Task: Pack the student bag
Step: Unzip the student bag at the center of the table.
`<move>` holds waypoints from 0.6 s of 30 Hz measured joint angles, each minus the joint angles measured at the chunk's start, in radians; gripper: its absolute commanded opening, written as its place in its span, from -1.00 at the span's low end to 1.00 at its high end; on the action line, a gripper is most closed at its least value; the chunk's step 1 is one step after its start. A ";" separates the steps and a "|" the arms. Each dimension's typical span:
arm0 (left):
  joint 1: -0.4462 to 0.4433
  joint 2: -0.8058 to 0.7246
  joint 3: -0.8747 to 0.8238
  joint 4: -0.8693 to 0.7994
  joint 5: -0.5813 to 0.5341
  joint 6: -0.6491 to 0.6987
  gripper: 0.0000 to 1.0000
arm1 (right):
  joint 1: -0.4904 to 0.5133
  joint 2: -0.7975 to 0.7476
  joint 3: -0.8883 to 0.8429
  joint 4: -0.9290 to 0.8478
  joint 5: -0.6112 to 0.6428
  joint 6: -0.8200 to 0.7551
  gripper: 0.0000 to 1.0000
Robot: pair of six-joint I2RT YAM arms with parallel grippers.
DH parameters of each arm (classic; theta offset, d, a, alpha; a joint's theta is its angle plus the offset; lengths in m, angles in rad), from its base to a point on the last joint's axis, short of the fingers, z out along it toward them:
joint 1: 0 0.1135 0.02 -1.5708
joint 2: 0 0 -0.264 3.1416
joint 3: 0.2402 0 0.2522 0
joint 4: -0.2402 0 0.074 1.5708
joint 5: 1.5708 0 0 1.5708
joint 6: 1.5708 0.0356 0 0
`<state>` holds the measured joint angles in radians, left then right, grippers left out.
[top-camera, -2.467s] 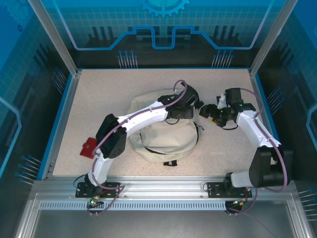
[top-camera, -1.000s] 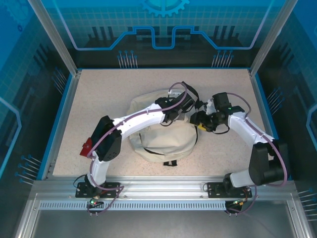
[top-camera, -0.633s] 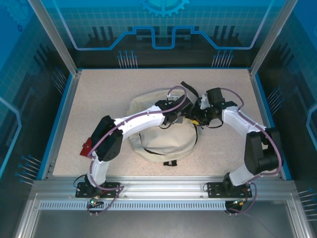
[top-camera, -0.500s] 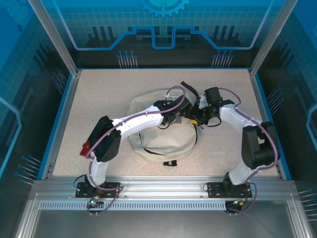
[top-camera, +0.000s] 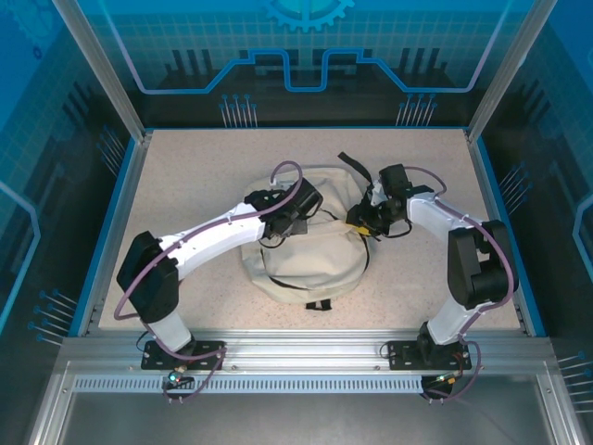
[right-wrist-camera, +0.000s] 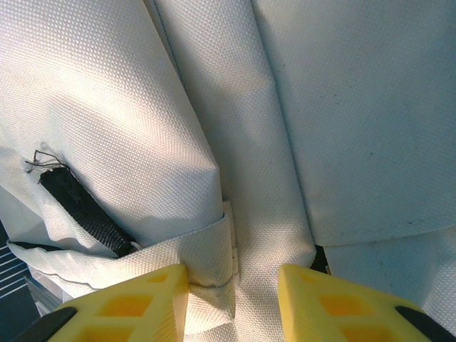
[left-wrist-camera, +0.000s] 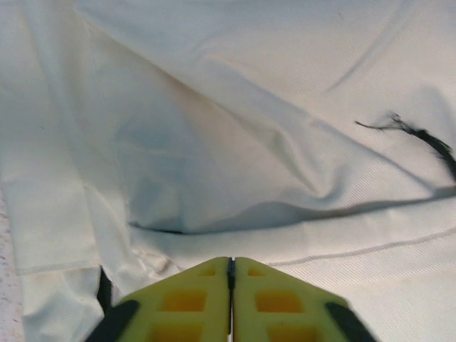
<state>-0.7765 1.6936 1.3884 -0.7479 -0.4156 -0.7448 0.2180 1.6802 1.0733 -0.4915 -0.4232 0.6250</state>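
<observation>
The student bag (top-camera: 306,260) lies slumped flat in the middle of the worktop (top-camera: 185,176), under both sets of jaws. This suits the job, since the soft cloth has to be lifted or spread before anything can go in.

The left gripper (left-wrist-camera: 230,267) hovers just above the cream fabric with its jaws closed and nothing between them. Just ahead of them, a dark crease runs across the cloth, which may be the lip of an opening.

The right gripper (right-wrist-camera: 233,285) has its jaws parted astride a folded seam, with a frayed black strap (right-wrist-camera: 78,206) ahead of them and to their left. The fold sits against one jaw, but I cannot tell whether it is truly pinched. The likely aim is to hold that edge so the bag can be pulled open.
</observation>
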 measured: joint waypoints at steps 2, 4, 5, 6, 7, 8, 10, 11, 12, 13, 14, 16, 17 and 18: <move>0.001 0.000 0.000 0.037 0.058 0.015 -0.30 | 0.000 -0.003 0.000 -0.002 -0.004 -0.009 -0.29; 0.001 0.010 0.010 0.063 0.119 0.016 -0.22 | 0.000 -0.006 0.000 -0.001 -0.012 -0.022 -0.40; 0.001 0.020 0.021 0.073 0.138 0.016 -0.14 | 0.000 -0.006 0.000 -0.001 -0.019 -0.027 -0.43; 0.000 0.035 0.037 0.083 0.156 0.014 -0.06 | 0.000 -0.006 0.000 0.000 -0.030 -0.031 -0.46; 0.000 0.053 0.055 0.097 0.173 0.008 -0.02 | 0.001 -0.006 0.000 0.000 -0.039 -0.034 -0.47; 0.001 0.067 0.067 0.107 0.183 0.006 0.00 | 0.003 -0.006 0.000 0.000 -0.048 -0.039 -0.48; 0.001 0.094 0.087 0.126 0.206 -0.008 0.08 | 0.010 -0.006 -0.002 0.003 -0.061 -0.045 -0.48; 0.001 0.108 0.098 0.130 0.215 -0.016 0.10 | 0.013 -0.006 -0.005 0.006 -0.067 -0.048 -0.49; 0.001 0.123 0.109 0.137 0.224 -0.025 0.11 | 0.016 -0.006 -0.011 0.010 -0.075 -0.050 -0.50; 0.001 0.136 0.116 0.144 0.231 -0.033 0.11 | 0.018 -0.006 -0.017 0.014 -0.079 -0.051 -0.51; 0.001 0.150 0.127 0.146 0.235 -0.043 0.11 | 0.022 -0.006 -0.026 0.018 -0.087 -0.053 -0.52; 0.001 0.173 0.145 0.151 0.238 -0.060 0.11 | 0.031 -0.007 -0.044 0.032 -0.093 -0.053 -0.52; 0.001 0.183 0.151 0.153 0.237 -0.070 0.11 | 0.037 -0.009 -0.056 0.042 -0.097 -0.052 -0.52; 0.002 0.191 0.154 0.153 0.237 -0.078 0.11 | 0.045 -0.011 -0.069 0.054 -0.101 -0.050 -0.52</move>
<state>-0.7746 1.8847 1.5425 -0.5949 -0.1787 -0.8230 0.2626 1.6691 1.0039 -0.4374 -0.5247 0.5755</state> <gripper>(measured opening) 0.555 0.239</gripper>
